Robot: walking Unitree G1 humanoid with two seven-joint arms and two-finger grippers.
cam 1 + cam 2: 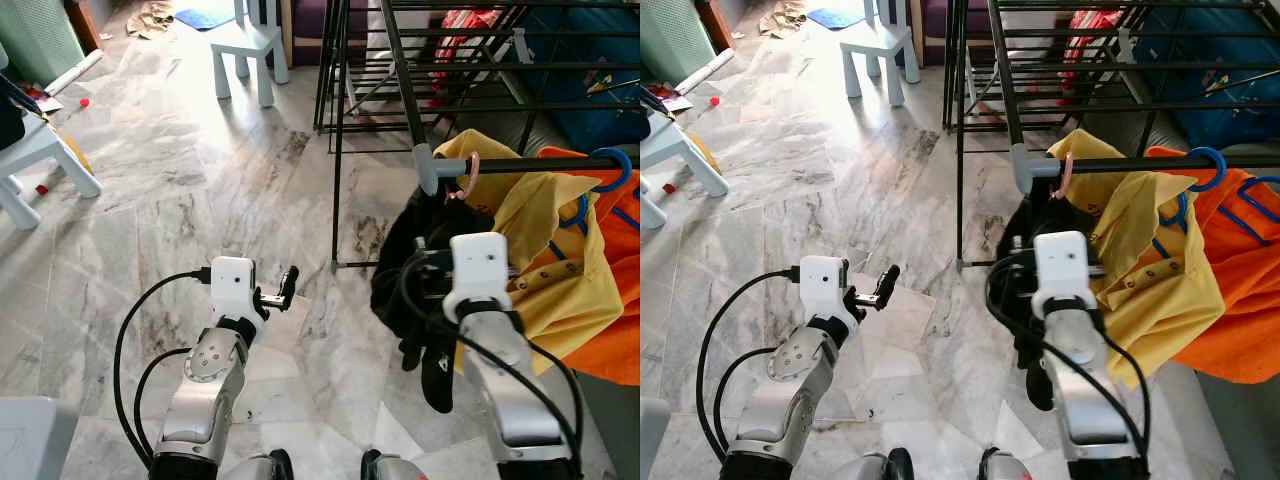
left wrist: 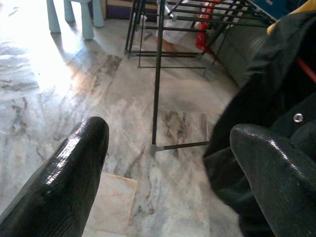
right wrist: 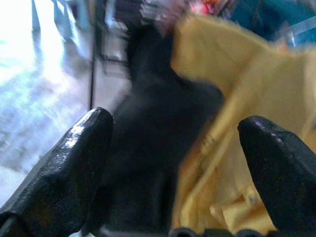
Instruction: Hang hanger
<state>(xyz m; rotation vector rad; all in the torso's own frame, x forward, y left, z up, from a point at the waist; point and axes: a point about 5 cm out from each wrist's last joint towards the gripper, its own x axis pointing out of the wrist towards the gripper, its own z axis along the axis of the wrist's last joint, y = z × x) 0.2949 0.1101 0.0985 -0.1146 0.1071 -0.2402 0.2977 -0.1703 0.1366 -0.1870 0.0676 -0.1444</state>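
We see the pink hanger (image 1: 466, 178) hooked on the rail (image 1: 520, 165), a black garment (image 1: 425, 250) below it. Our right gripper (image 3: 173, 173), fingers apart, faces that garment. Our left gripper (image 2: 168, 173), fingers apart, hovers beside the rail's post.

Yellow shirt (image 1: 545, 250), seemingly black garment (image 1: 410, 260)

L gripper (image 2: 168, 168) fingers apart over marble floor (image 2: 64, 89); black garment (image 2: 266, 108) beside rack leg (image 2: 157, 84).

A pale blue stool (image 1: 247, 48) stands on the marble floor (image 1: 180, 190).
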